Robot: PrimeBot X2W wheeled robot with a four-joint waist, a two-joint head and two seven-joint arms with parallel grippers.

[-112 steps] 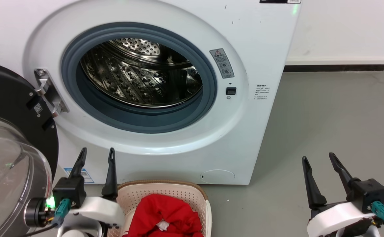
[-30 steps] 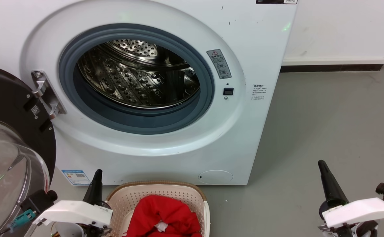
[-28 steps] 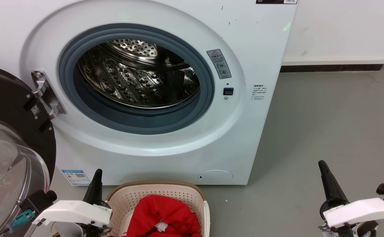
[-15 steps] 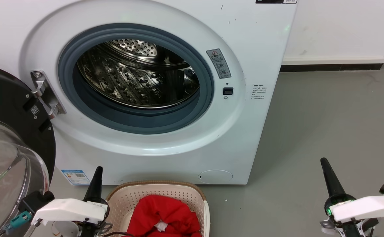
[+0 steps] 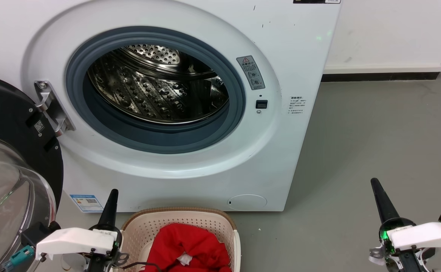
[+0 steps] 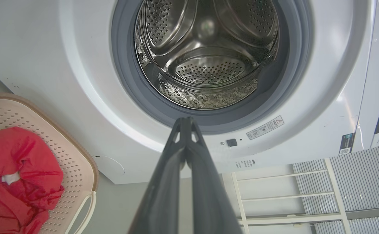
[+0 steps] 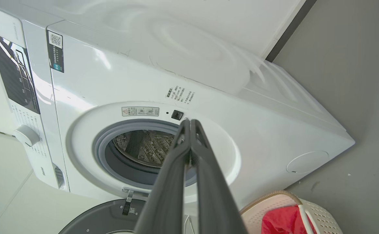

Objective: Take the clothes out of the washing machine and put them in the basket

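The white washing machine (image 5: 190, 162) stands with its door swung open to the left, and its steel drum (image 5: 156, 87) holds no fabric that I can see. Red clothes (image 5: 188, 247) lie bunched in the cream basket (image 5: 182, 219) on the floor just below the porthole. My left gripper (image 5: 112, 196) is shut and holds nothing, low at the basket's left edge. My right gripper (image 5: 375, 187) is shut and holds nothing, over the grey floor at the lower right. Both wrist views show the fingers pressed together, left gripper (image 6: 186, 122), right gripper (image 7: 189, 123), pointing at the machine (image 6: 79, 97) (image 7: 241, 107).
The open door (image 5: 12, 170), with black frame and clear glass bowl, juts out at the left beside my left arm. Grey floor (image 5: 375, 132) spreads to the right of the machine up to a white wall with a dark skirting strip (image 5: 379, 76). A white shelf frame (image 6: 290, 195) is behind.
Over the last 3.7 s both grippers went from open to shut and turned edge-on. In the last second they barely moved; the clothes and basket stay put.
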